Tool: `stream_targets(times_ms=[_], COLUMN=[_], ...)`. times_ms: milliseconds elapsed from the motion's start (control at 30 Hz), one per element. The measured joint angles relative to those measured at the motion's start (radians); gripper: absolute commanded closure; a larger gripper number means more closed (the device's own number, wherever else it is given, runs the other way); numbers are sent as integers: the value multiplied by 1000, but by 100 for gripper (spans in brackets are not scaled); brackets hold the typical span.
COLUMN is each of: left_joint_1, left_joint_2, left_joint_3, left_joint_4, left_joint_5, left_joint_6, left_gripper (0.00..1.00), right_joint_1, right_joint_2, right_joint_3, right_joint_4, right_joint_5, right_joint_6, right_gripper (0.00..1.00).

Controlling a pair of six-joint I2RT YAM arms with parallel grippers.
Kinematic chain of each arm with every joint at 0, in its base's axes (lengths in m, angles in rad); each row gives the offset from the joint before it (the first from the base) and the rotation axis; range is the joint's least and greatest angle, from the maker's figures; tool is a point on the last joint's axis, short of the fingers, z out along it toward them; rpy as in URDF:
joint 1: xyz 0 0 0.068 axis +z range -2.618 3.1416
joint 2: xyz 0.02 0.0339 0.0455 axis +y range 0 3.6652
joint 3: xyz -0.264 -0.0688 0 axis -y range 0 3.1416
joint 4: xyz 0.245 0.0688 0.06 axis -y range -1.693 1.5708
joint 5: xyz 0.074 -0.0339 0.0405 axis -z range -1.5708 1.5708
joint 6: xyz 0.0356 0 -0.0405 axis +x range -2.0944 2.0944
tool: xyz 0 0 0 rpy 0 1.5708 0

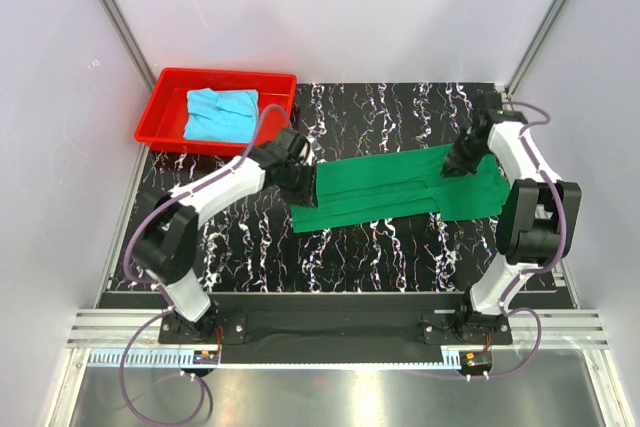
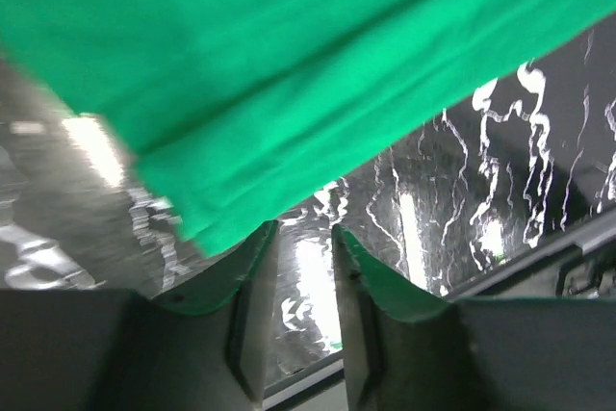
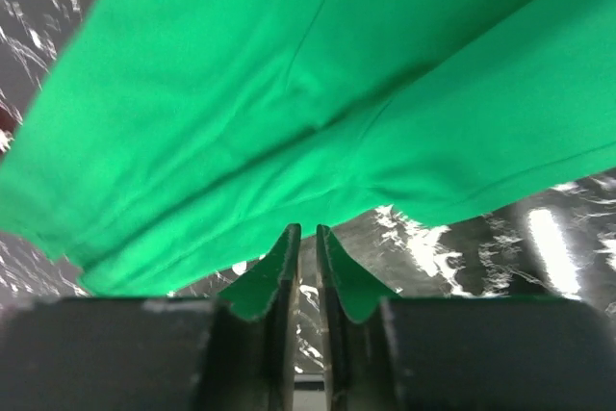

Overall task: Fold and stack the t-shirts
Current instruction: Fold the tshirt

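at the far left corner of the bench (image 1: 380,247) sat the red tray (image 1: 230,73). the light cyan-blue t-shirt (image 1: 220,113) lay inside it, folded into a rough rectangle and covering much of the tray floor. just right of the tray's near corner, the left arm reached in over the dark marbled surface. the left gripper (image 1: 300,179) hung at the left end of the dark green t-shirt (image 1: 390,192). in the left wrist view its fingers (image 2: 252,305) stood clearly apart, with bare bench showing through the gap. the cloth's folded edge lay just past the fingertips and nothing was between them.

the green t-shirt was spread flat on the bench as a long band, folded lengthwise. it ran from the left gripper across the middle of the bench toward the right, angling slightly toward the far side as it went. its right end was wider, with a flap spreading toward the near side. the right gripper (image 1: 458,165) was over that right end, near its far edge. in the right wrist view its fingers (image 3: 279,276) were only a narrow slit apart and held nothing. the edge of the green cloth lay just beyond their tips, and a crease ran across the cloth above. the two t-shirts were well apart, one in the tray and the other on the bench.
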Motion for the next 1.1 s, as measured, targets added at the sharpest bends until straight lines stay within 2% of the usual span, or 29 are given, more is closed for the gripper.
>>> stream_targets(times_ms=[300, 500, 1100], left_joint_1=[-8, -7, -7], left_joint_2=[130, 148, 196], left_joint_3=[-46, -45, -37], left_joint_4=[56, 56, 41], left_joint_5=[38, 18, -27], left_joint_6=[-13, -13, -10], left_gripper=[71, 72, 74], right_joint_1=[138, 213, 213], right_joint_2=[-31, -21, 58], right_joint_3=[-254, -261, -286], right_joint_4=[129, 178, 243], right_joint_5=[-25, -22, 11], right_joint_6=[73, 89, 117], right_gripper=[82, 81, 82])
